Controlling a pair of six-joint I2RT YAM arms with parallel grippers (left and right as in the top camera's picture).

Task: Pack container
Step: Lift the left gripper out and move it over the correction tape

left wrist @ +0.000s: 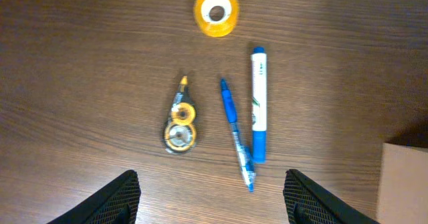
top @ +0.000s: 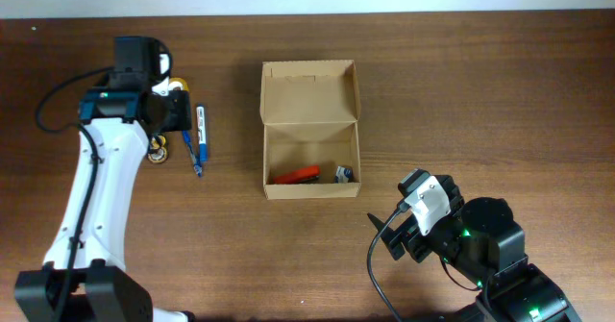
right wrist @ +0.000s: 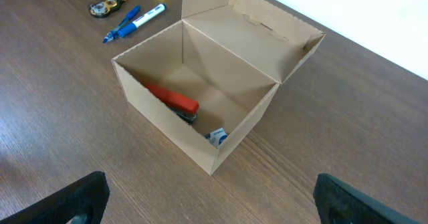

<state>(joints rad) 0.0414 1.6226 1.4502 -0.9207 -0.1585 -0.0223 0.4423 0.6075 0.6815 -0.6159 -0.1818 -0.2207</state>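
Inside the container [right wrist: 164, 127] lie a red tool [right wrist: 172, 98] and small item [right wrist: 216, 136]; left claw [left wrist: 212, 192], right claw [right wrist: 214, 194] gape empty.

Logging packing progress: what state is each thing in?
container: lid open, items inside.
red item: lying in the container.
blue-white item: in the container.
marker: capped, on the table.
pen: on the table, unpacked.
correction tape: on the table.
tape roll: flat on the table.
left pincer: open, empty.
right pincer: open, empty.
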